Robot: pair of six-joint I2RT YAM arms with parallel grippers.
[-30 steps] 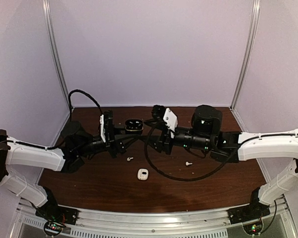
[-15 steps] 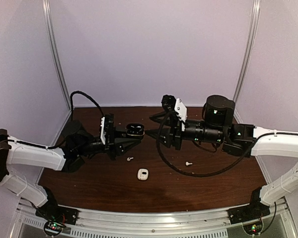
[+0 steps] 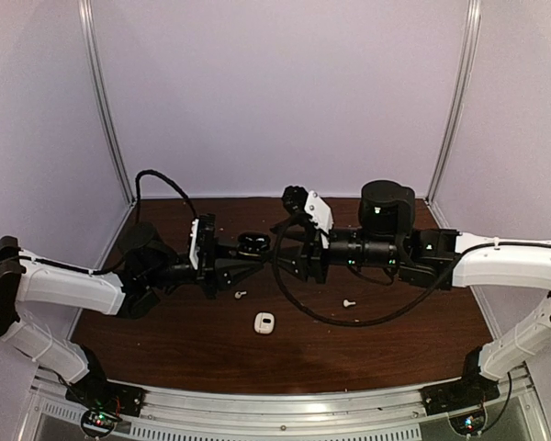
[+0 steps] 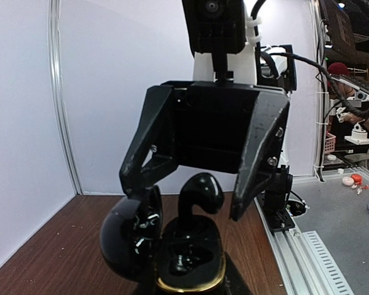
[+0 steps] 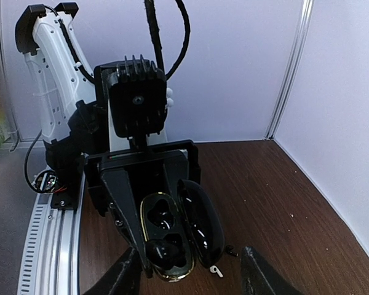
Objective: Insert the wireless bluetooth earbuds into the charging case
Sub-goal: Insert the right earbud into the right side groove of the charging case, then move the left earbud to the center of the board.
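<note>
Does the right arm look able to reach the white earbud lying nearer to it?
Probably yes. That white earbud lies on bare table beside the right arm; the right gripper is open and empty; only a black cable loops around it.

The right arm (image 3: 386, 250) has swung back in to the left after drawing off to the right half a second ago. Its gripper (image 3: 277, 241) is again just beside the black case (image 3: 251, 243). The left gripper (image 3: 241, 254) now carries that case a touch lower and further right than a second ago.
</note>
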